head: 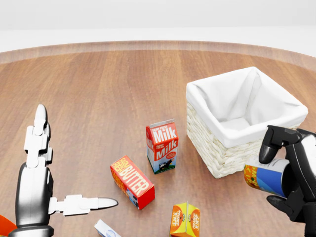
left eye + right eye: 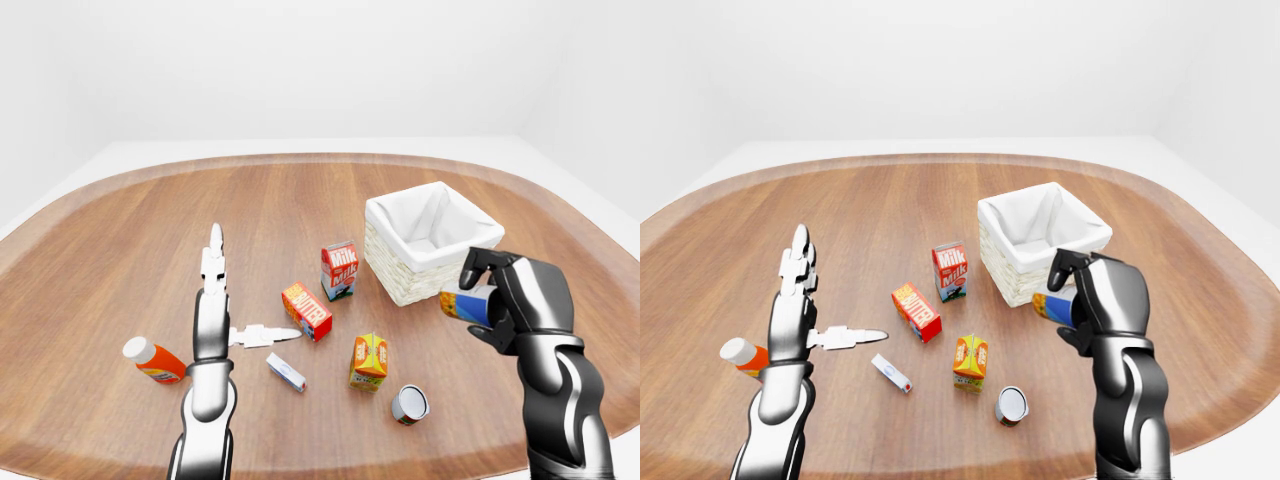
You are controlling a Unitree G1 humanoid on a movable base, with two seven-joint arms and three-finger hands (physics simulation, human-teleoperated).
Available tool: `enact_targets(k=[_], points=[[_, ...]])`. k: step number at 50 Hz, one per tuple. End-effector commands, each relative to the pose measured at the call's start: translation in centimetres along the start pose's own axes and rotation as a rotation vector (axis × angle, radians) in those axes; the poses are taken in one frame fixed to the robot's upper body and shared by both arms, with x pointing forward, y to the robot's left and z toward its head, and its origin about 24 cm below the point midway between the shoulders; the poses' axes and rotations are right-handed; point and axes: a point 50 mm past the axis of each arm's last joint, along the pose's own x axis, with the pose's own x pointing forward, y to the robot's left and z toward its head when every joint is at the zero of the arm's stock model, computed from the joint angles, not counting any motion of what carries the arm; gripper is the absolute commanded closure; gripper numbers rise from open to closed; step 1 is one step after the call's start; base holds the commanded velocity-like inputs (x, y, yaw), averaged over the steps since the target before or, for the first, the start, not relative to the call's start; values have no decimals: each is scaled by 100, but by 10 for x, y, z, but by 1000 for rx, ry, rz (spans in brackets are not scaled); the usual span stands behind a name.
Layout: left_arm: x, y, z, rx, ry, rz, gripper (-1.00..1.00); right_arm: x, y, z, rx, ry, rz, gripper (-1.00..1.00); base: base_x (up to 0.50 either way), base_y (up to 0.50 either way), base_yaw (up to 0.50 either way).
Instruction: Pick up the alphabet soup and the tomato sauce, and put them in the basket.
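Holding alphabet soup (image 1: 264, 178) clear of tabletop (image 1: 123, 84), right hand (image 1: 291, 170) fingers clamped round it, just near-right of basket (image 1: 244, 118). Left hand (image 1: 42, 173) fingers spread, empty. Second can (image 2: 409, 404) lying near milk-side cartons.

A round wooden table (image 2: 120, 240) carries a lined basket (image 2: 428, 240), milk carton (image 2: 339, 270), butter box (image 2: 307, 311), juice carton (image 2: 369, 361), a tipped can (image 2: 409, 404) and a bottle (image 2: 152, 361) at lower left.

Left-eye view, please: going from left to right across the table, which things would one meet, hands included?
Orange bottle → left hand → small white box → butter box → milk carton → juice carton → lying can → basket → held can in the right hand.
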Motion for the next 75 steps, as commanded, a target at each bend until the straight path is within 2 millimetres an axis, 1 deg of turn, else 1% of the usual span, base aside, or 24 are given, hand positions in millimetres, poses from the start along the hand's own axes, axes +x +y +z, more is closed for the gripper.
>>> enact_targets(k=[1,10,11,20,22,30,31,34,35,36,38,42,50,54,59,63,66,71,75], points=[[-1,0,1,-3,-4,-2,-100,30,-10,10,19,-54,-68,100,0,0,0],[0,0,2,-4,-7,-3,-100,48,-16,12,12,-40,-77,100,0,0,0],[0,0,1,-3,-3,-3,-100,53,-17,13,14,-40,-76,100,0,0,0],[1,0,0,-5,0,-3,-100,84,-11,15,34,-21,-54,100,0,0,0],[1,0,1,-5,-3,-4,-100,87,-8,15,36,-21,-51,100,0,0,0],[1,0,-1,-5,2,-4,-100,108,-10,24,27,-38,-52,100,0,0,0],[1,0,-1,-5,4,-4,-100,114,-9,25,31,-38,-51,100,0,0,0],[1,0,-2,-5,6,-4,-100,122,-6,26,29,-31,-47,100,0,0,0],[0,0,-2,-5,8,-4,-100,127,-2,26,30,-21,-43,100,0,0,0],[0,0,-2,-5,8,-4,-100,127,-2,26,30,-21,-43,100,0,0,0],[0,0,-2,-6,7,-4,-100,136,2,26,35,-9,-37,100,0,0,0],[1,0,-2,-8,7,-3,-100,146,7,28,33,3,-30,100,0,0,0],[1,0,-1,-10,3,0,-100,161,10,42,1,-14,-26,100,0,0,0],[2,0,0,-12,-2,1,-100,173,14,43,-8,11,-20,100,0,0,0],[2,0,-1,-13,4,2,-100,182,19,44,-13,26,-10,100,0,0,0],[2,0,0,-14,-1,3,-100,191,23,41,-29,49,-10,100,0,0,0],[2,1,0,-14,-3,3,-100,192,23,40,-29,52,-8,100,0,0,0],[2,0,-1,-14,0,0,-100,196,31,37,-38,87,14,100,0,0,0],[2,0,-2,-13,8,-1,-100,197,34,38,-43,101,20,100,0,0,0]])
